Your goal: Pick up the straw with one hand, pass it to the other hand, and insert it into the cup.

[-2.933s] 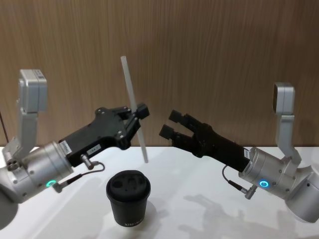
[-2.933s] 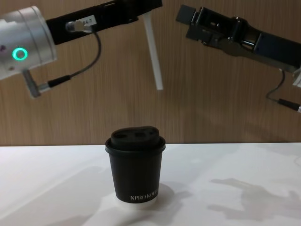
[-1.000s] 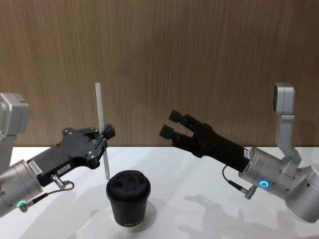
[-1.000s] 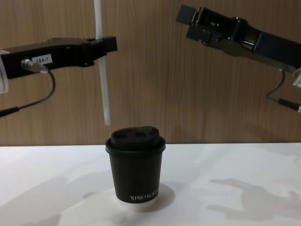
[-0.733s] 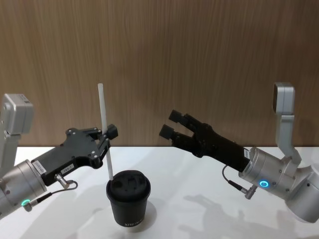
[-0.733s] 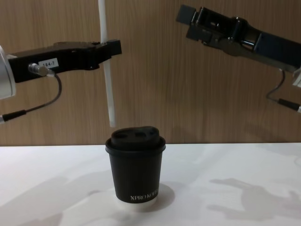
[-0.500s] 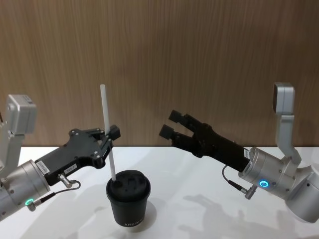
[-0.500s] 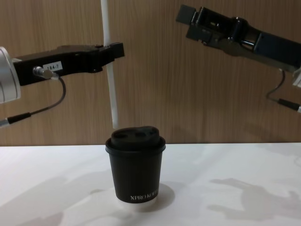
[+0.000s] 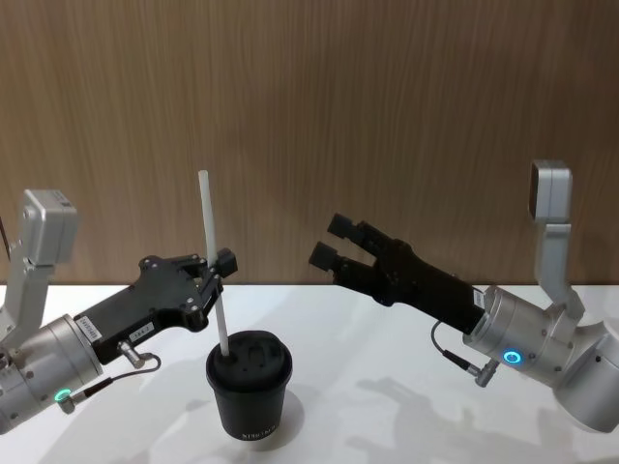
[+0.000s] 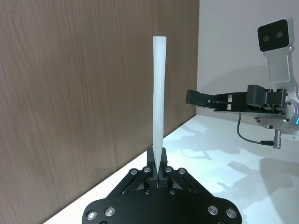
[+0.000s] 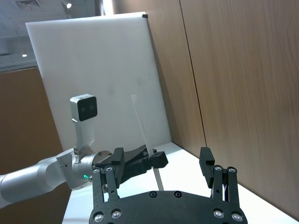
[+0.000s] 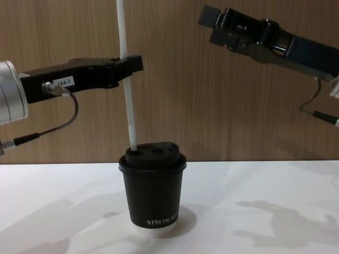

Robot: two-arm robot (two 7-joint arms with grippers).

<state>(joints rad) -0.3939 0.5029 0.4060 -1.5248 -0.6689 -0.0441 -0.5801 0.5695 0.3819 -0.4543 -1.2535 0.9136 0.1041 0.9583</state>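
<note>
The straw (image 12: 127, 79) stands nearly upright, leaning a little, with its lower tip at the left hole of the lid on the cup (image 12: 153, 190), which sits on the white table (image 12: 275, 201). From the side, the tip seems just to have entered the hole; how deep it goes I cannot tell. My left pincer (image 12: 128, 64) is clamped tight on the straw about midway up, fingers closed flat against it. My right pincer (image 9: 334, 244) hangs off to the right, well apart from the cup, its fingers spread wide and holding nothing.

The risk I see is the lean. If I push down along a line that doesn't match the hole, the thin straw could bow or kink, or the tip could catch the lid's rim and tip the light cup. Letting go too early, with the tip barely in, could let the straw fall out sideways.

Readable writing: a white label "184-7" on my left pincer, and white lettering near the cup's base starting "XPRO KOF".
</note>
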